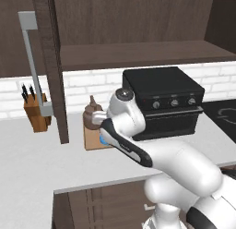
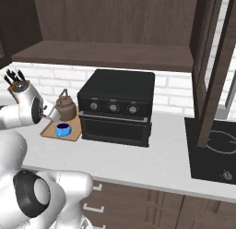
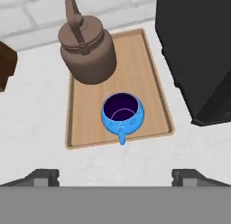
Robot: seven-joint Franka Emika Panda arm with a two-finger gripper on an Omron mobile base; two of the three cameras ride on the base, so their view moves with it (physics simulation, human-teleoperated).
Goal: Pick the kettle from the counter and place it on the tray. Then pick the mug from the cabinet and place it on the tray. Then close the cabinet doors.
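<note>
The dark-brown kettle [image 3: 88,49] stands upright on the far half of the light-wood tray [image 3: 144,69]. The blue mug [image 3: 122,112] sits on the tray's near half, handle toward me, apart from the kettle. My gripper [image 3: 115,178] hovers open just above and in front of the mug, touching nothing. From the right base view, kettle [image 2: 66,106], mug [image 2: 63,129] and tray [image 2: 48,130] lie on the counter [image 2: 138,161] left of the oven. In the left base view my arm hides most of the mug. Both cabinet doors [image 1: 53,66] [image 2: 209,71] stand open above the cabinet shelf [image 2: 106,52].
A black oven [image 2: 117,108] stands right beside the tray. A tan knife block [image 1: 36,111] sits at the wall to the left. A dark cooktop [image 2: 216,149] lies at the far right. The left door's grey bar handle [image 1: 31,62] hangs over the counter.
</note>
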